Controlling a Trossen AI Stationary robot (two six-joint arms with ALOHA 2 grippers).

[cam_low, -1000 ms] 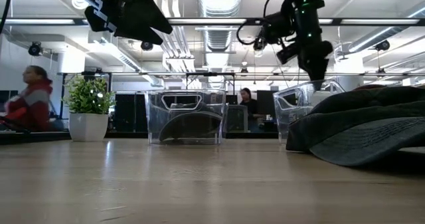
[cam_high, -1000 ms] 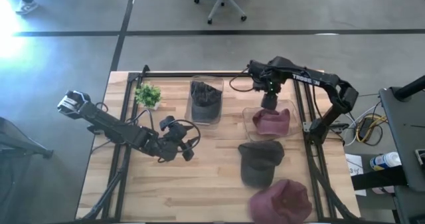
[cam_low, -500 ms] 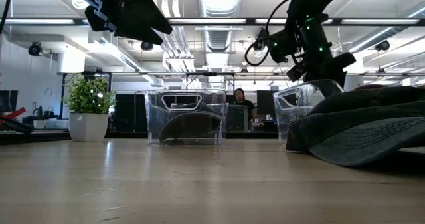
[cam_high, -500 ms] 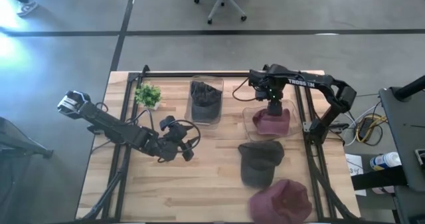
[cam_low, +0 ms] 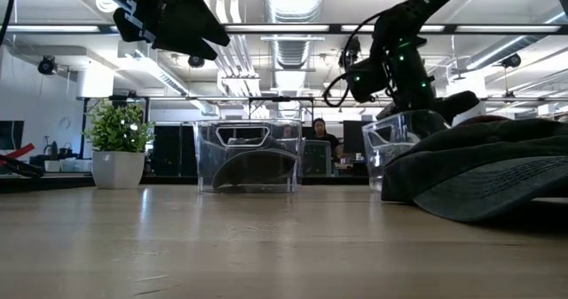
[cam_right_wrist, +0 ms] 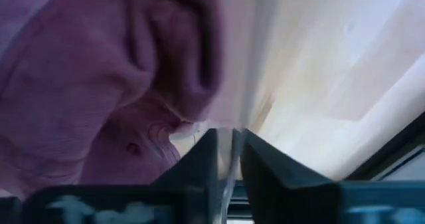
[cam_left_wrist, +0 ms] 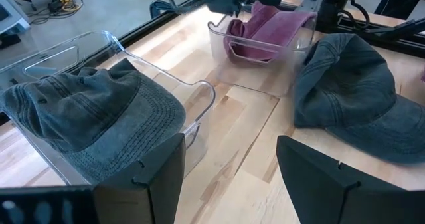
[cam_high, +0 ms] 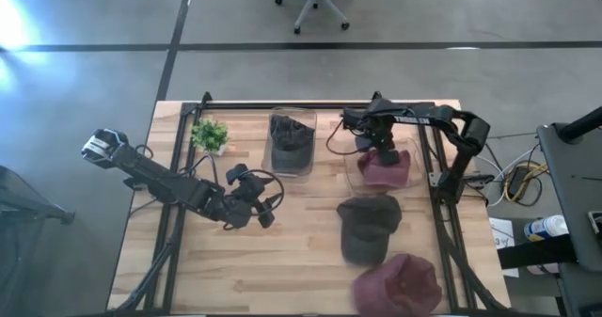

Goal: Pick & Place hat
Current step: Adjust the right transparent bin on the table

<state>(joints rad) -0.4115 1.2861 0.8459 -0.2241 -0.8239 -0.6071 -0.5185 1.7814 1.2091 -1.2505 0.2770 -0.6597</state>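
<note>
We count four caps. A grey denim cap [cam_high: 292,140] already sits in a clear plastic bin [cam_high: 275,163] near the back of the wooden desk [cam_high: 188,270], and a maroon cloth cap [cam_high: 386,169] lies in a second clear plastic bin [cam_left_wrist: 251,78] to its right. A second grey cap [cam_high: 369,225] and a second maroon cap [cam_high: 400,284] lie loose at the front, so we judge about half remains. Our right hand [cam_high: 372,148] is down at that bin's edge, its fingers [cam_right_wrist: 199,164] nearly shut on the clear wall beside the maroon cap. Our left hand [cam_high: 260,213] waits over mid-desk with its fingers [cam_left_wrist: 159,171] about half open, holding nothing.
</note>
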